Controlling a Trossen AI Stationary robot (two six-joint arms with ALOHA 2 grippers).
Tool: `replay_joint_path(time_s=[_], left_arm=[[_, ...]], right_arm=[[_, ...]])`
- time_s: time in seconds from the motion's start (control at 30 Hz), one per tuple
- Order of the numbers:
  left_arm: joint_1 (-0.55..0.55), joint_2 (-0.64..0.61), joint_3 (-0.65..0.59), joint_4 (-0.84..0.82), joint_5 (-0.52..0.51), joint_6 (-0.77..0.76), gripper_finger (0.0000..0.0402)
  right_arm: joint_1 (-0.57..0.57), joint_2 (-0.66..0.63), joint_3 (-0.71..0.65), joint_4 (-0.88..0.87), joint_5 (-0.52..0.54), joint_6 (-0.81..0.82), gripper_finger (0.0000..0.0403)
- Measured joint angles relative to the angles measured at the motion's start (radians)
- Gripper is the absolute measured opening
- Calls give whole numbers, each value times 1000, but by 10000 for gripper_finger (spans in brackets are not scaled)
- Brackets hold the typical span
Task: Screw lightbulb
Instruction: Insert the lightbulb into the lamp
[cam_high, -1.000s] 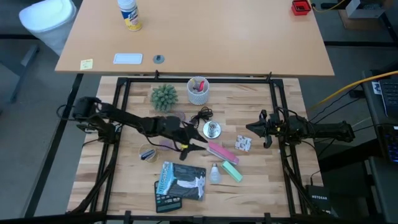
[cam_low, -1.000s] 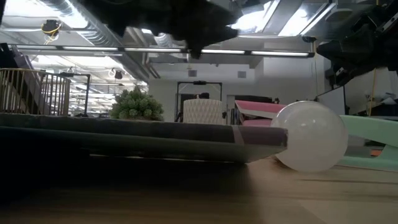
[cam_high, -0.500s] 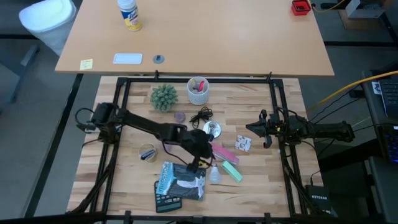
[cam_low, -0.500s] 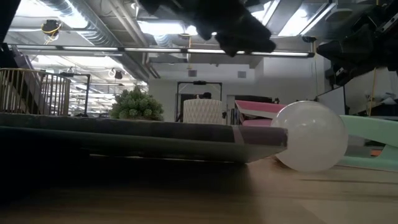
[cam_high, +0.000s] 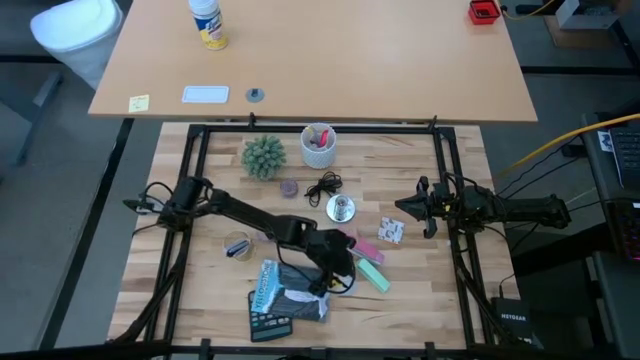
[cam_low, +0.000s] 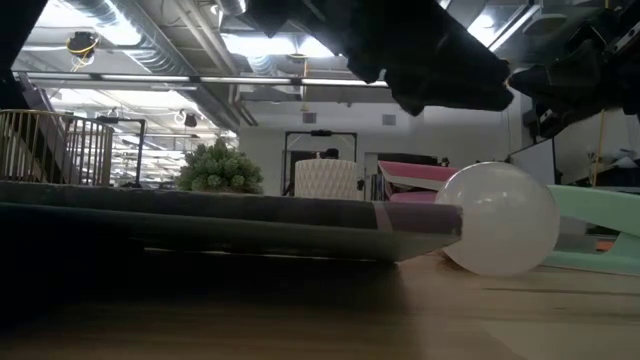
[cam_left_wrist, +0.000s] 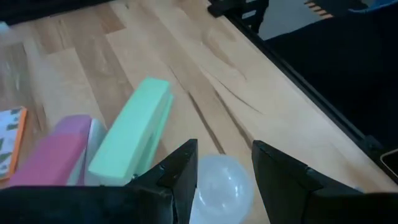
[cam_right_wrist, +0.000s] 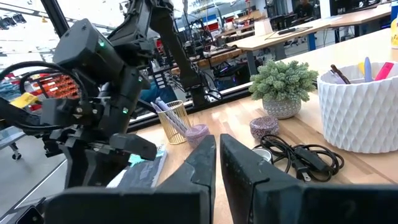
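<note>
The frosted-white lightbulb (cam_left_wrist: 221, 190) lies on its side on the wooden table, beside a green stapler (cam_left_wrist: 132, 140); it also shows in the low view (cam_low: 497, 220). My left gripper (cam_left_wrist: 224, 150) is open just above the bulb, one finger on either side of its round end, touching nothing. In the high view my left gripper (cam_high: 338, 272) covers most of the bulb. The round silver fixture (cam_high: 341, 208) with its black cord (cam_high: 323, 186) lies farther back. My right gripper (cam_high: 402, 207) is shut and empty at the table's right.
A magazine (cam_high: 290, 290) lies near the front edge, left of the bulb. A pink item (cam_high: 352, 243), a printed card (cam_high: 391, 231), a white cup of pens (cam_high: 318, 145), a small plant (cam_high: 264, 156) and an upright gold cup (cam_high: 238, 246) stand around.
My left gripper has gone toward the table's near and right edges, from left of the silver fixture to over the lightbulb, and has come down lower. The bulb has stayed where it was.
</note>
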Motion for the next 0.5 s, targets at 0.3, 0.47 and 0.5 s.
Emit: replay_joint_path(time_s=[0.3, 0.47, 0.5], left_arm=[[-1, 39, 1, 37, 22, 90, 143], [0, 56, 0, 60, 60, 110, 143], [-1, 56, 0, 59, 67, 109, 143]], right_arm=[[0, 0, 0, 1, -1, 5, 28], [0, 0, 0, 1, -2, 6, 28], [0, 0, 0, 1, -2, 6, 28]])
